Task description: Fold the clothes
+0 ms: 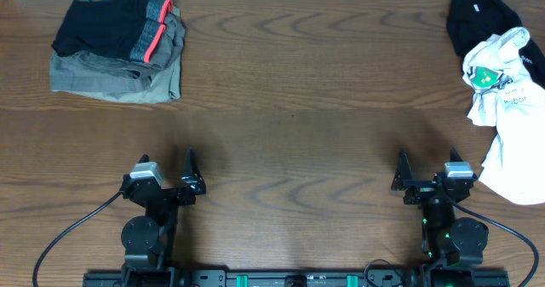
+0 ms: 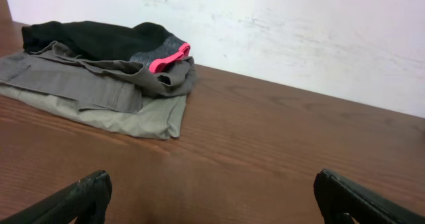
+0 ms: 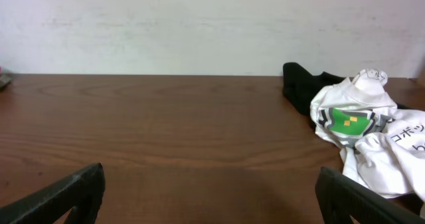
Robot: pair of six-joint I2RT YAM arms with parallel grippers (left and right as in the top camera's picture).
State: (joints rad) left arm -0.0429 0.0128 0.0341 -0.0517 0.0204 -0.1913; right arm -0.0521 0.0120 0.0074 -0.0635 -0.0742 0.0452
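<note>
The white T-shirt lies crumpled at the table's right edge, its green square logo facing up. It also shows at the right of the right wrist view, with dark lettering beside the logo. My right gripper is open and empty near the front edge, just left of the shirt's lower part; its fingers are spread wide over bare wood. My left gripper is open and empty at the front left, far from the shirt; its fingers are also spread wide.
A folded stack of grey-olive clothes with a black garment with a pink band on top sits at the back left, also in the left wrist view. A black garment lies at the back right, touching the shirt.
</note>
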